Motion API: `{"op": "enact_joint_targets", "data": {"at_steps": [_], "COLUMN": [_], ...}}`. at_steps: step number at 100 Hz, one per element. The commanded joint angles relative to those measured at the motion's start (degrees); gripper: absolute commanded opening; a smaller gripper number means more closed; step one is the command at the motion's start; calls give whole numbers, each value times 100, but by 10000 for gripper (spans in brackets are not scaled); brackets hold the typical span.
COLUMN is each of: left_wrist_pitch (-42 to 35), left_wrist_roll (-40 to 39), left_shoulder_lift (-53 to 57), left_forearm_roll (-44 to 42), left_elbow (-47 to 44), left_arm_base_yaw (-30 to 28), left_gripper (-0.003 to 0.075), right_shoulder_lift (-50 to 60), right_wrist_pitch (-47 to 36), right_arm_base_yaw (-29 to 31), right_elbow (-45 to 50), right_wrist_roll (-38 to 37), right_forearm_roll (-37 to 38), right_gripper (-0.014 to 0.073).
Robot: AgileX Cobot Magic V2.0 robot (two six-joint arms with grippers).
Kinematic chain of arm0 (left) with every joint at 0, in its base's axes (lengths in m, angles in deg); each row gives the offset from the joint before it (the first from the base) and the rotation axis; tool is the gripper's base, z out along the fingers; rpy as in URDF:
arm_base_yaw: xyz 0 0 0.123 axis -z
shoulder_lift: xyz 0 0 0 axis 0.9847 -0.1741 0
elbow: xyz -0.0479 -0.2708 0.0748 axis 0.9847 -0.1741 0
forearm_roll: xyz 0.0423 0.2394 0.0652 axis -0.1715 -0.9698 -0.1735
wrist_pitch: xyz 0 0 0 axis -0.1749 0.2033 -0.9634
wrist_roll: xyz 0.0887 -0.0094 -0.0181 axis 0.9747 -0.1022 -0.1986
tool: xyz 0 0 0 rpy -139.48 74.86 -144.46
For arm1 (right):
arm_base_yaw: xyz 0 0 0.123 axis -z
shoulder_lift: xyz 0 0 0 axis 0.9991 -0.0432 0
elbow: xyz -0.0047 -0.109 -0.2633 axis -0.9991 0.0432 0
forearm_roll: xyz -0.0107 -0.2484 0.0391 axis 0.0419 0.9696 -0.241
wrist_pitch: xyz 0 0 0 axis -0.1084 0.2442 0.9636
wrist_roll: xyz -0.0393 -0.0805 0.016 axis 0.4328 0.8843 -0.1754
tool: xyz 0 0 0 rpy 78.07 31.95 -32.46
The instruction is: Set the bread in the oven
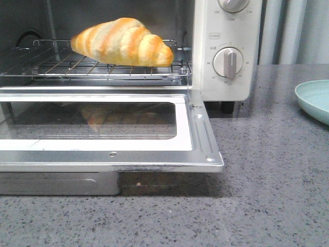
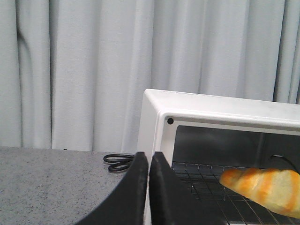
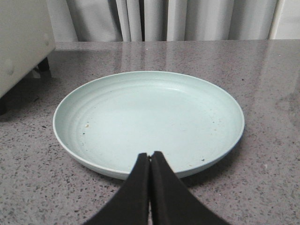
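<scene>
The bread [image 1: 123, 42], a golden-orange roll with pale stripes, lies on the wire rack [image 1: 61, 67] inside the cream-white oven [image 1: 226, 51]. The oven's glass door [image 1: 103, 123] hangs open, flat toward me. The bread's end also shows in the left wrist view [image 2: 265, 190], inside the oven [image 2: 211, 110]. My left gripper [image 2: 149, 157] is shut and empty, outside the oven's left front corner. My right gripper [image 3: 150, 155] is shut and empty, at the near rim of a pale green plate [image 3: 150, 117]. Neither gripper shows in the front view.
The pale green plate [image 1: 314, 100] sits on the grey speckled counter right of the oven. A coiled black cord [image 2: 118, 162] lies left of the oven. Grey curtains hang behind. The open door juts out over the counter.
</scene>
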Motion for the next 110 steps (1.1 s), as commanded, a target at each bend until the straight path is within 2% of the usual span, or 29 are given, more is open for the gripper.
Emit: {"op": "enact_joint_targets", "data": {"at_steps": [1,13,27,110], "left_wrist_pitch": [-305,-305,-305,-305], "left_wrist_roll": [-12,-12,-12,-12], "left_shoulder_lift": [128,128,128,128], "left_forearm_roll": [106,106,106,106], "left_elbow": [146,146,146,146], "left_arm_base_yaw": [47,47,47,47], "left_gripper": [-21,-21,-21,-21], "right_shoulder_lift": [127,127,127,127], "right_wrist_pitch": [-511,-469,397,365], "right_arm_base_yaw": [38,38,38,38], "right_elbow": [-34,234,221,221], "right_wrist_roll": [235,206,205,205], "right_forearm_roll": [87,122,86,86], "right_gripper": [-74,-74,-74,-74]}}
